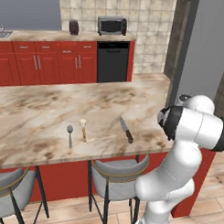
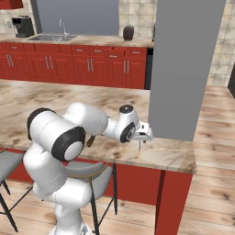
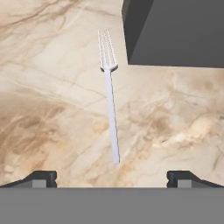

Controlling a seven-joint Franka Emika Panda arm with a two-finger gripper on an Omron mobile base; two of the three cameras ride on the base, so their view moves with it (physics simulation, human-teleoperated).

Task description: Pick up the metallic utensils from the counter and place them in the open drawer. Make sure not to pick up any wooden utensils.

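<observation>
On the beige marbled counter (image 1: 41, 107) lie a small grey metal spoon (image 1: 69, 131), a wooden spoon (image 1: 83, 129) with a pale bowl, and a knife (image 1: 126, 130) with a silver blade and brown handle, side by side near the front edge. The hand view looks down on a silver fork (image 3: 110, 94) lying flat, tines toward the foot of a grey pillar (image 3: 175, 30). My gripper (image 3: 112, 177) hovers open above the fork's handle end, with nothing between its fingers. In the right base view the gripper (image 2: 141, 139) hangs over the counter's right end. The open drawer is out of view.
A tall grey pillar (image 2: 183, 69) stands on the counter's right end, close to the hand. Grey-cushioned stools (image 1: 118, 171) sit under the front edge. Red cabinets, a black dishwasher (image 1: 113, 61), a microwave (image 1: 112, 25) and a sink (image 2: 50, 37) line the back wall.
</observation>
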